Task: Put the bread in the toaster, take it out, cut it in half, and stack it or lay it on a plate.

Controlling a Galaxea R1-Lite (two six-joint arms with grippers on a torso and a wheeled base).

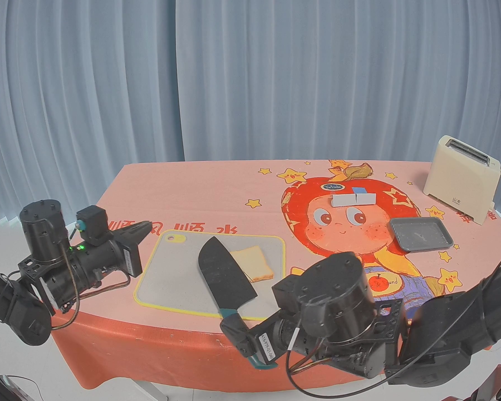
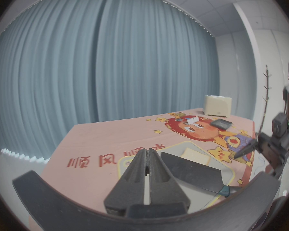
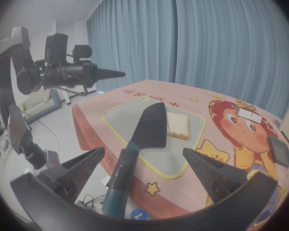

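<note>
Lying on the cutting board (image 1: 172, 274), right half, the bread slice (image 1: 253, 263) sits just beside the knife (image 1: 224, 271) blade. It looks light, soft, crushable; pinch across opposite crusts. Past the board's near edge the right gripper (image 3: 144, 150) spreads its fingers either side of the knife handle; the left gripper (image 2: 147, 150), fingers pressed together, hovers off its left side.

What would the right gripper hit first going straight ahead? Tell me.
The knife handle: it lies between the open fingers of the right gripper, in line with them. Whether it already touches the palm, I cannot tell.
</note>
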